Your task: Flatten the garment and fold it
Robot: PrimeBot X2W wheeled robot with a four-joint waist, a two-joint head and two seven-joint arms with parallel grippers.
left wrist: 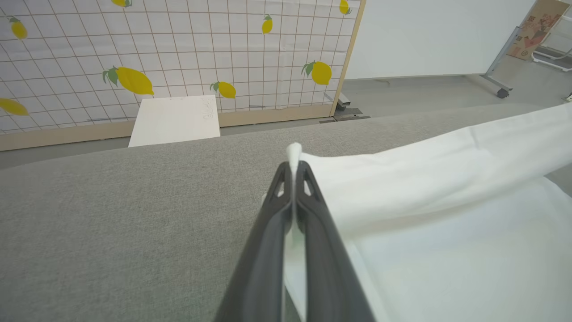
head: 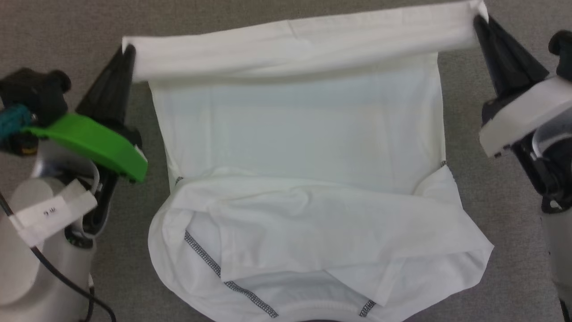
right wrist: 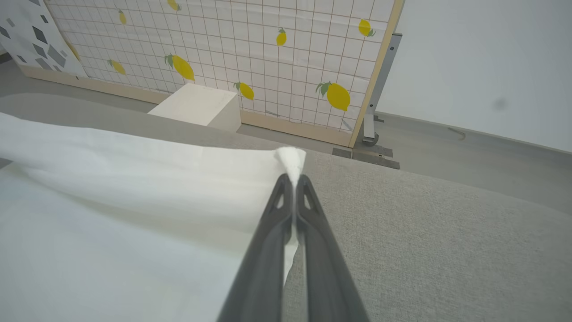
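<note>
Grey fabric surface [head: 67, 27]; left gripper [head: 128, 51] and right gripper [head: 479, 21] each pinch a far corner of the garment [head: 295, 134], jaws closed; best to carry both evenly, keeping the edge taut.

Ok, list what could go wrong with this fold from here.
1. The left pincer and right pincer each pinch just a corner of the shirt; either corner could slip out.
2. The shirt's near half is rumpled; folding over it may trap creases.
</note>
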